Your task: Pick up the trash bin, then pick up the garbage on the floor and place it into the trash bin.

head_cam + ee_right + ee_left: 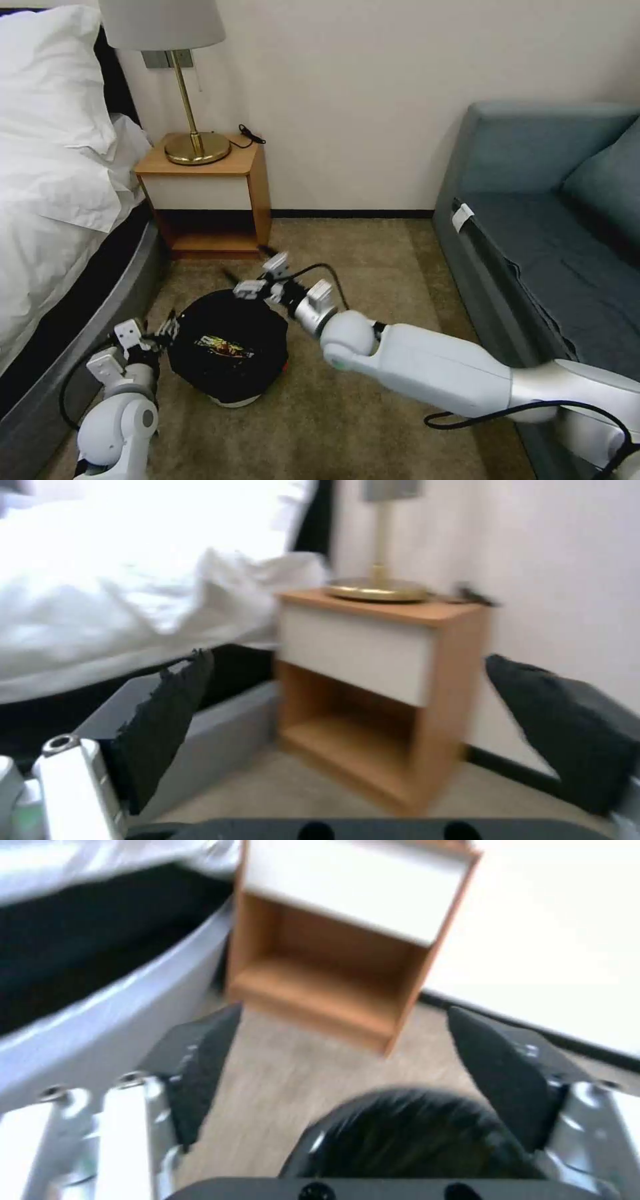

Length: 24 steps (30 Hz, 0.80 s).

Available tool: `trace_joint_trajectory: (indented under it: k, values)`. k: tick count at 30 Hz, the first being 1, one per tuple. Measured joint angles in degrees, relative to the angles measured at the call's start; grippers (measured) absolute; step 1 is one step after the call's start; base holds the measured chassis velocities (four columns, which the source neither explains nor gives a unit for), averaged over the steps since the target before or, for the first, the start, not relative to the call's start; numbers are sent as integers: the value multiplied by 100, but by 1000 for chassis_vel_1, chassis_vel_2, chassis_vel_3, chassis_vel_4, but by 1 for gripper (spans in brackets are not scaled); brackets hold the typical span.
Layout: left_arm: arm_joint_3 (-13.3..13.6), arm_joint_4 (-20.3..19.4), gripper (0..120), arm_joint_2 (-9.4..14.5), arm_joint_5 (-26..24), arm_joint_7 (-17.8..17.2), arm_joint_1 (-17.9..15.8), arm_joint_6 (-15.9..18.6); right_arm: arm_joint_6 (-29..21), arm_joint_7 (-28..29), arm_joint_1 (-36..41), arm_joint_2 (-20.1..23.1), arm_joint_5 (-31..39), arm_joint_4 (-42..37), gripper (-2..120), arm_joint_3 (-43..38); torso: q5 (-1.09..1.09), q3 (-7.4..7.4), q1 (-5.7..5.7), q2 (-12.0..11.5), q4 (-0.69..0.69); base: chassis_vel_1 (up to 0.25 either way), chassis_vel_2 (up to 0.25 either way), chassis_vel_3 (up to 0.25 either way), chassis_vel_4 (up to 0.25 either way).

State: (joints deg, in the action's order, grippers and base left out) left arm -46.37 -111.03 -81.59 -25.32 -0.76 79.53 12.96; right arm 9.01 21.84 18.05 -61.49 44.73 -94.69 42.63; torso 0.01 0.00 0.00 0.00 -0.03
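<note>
Your open left gripper point(168, 328) at the trash bin point(227, 347) rim on the floor point(373, 267), your open right gripper point(250, 272) just beyond it.

- The left gripper point(340, 1060) is seen with its jaws spread wide apart.
- The black-lined trash bin point(410, 1135) is framed between them, low down.
- Beyond, carpeted floor point(287, 1080), a wooden nightstand point(347, 940) and a bed base point(100, 1005) are shown.
</note>
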Motion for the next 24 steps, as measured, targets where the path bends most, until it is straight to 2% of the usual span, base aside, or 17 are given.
trace_joint_trajectory:
  k: [1, 2, 4, 6, 7, 10, 13, 16, 17, 21, 22, 24]
  values:
    - [-8, -7, 95, 16, 63, 198, 2, -155, -127, 181, 126, 101, -132, -145, 100, -238, 1, 1, 0, 0, 5, 0, 0, 0, 0]
    - [-20, -25, 98, 37, 134, 357, 14, -294, -278, 390, 323, 268, -295, -331, 100, -624, 0, 0, 0, 0, 4, 0, 0, 0, 0]
    - [-20, -57, 98, 52, 179, 454, 23, -373, -371, 527, 482, 397, -431, -482, 100, -916, -1, 0, 0, 0, 2, 0, 0, 0, 0]
    - [1, -128, 100, 89, 325, 659, 60, -536, -491, 799, 984, 765, -922, -888, 100, -1720, 1, 0, 0, 0, 1, 0, 0, 0, 0]
    - [1, -128, 100, 89, 325, 659, 60, -536, -491, 799, 984, 765, -922, -888, 100, -1720, 1, 0, 0, 0, 1, 0, 0, 0, 0]
    - [8, -246, 100, 114, 518, 783, 167, -690, -865, 1078, 1751, 1148, -1380, -1428, 100, -2837, 1, 0, 0, 0, 1, 0, 0, 0, 0]
    - [-3, -361, 100, 106, 571, 811, 286, -772, -1126, 1243, 2293, 1233, -1526, -1772, 100, -3478, 1, 0, 0, 0, 2, 0, 0, 0, 0]
    - [49, -504, 100, 100, 609, 842, 416, -848, -1392, 1359, 3583, 1138, -1939, -2438, 100, -4709, 2, 0, 0, 0, 3, 0, 0, 0, 0]
    - [49, -504, 100, 100, 609, 842, 416, -848, -1392, 1359, 3583, 1138, -1939, -2438, 100, -4709, 2, 0, 0, 0, 3, 0, 0, 0, 0]
    - [171, -612, 100, 97, 711, 870, 490, -894, -1620, 1382, 5236, 673, -2855, -3194, 100, -5974, 2, -1, 0, 0, 1, 0, 0, 0, 0]
    - [171, -612, 100, 97, 711, 870, 490, -894, -1620, 1382, 5236, 673, -2855, -3194, 100, -5974, 2, -1, 0, 0, 1, 0, 0, 0, 0]
    - [212, -662, 100, 108, 721, 909, 524, -902, -1630, 1364, 5876, 349, -3309, -3445, 100, -6355, -1, -1, -1, 0, 0, 0, 0, 0, 0]
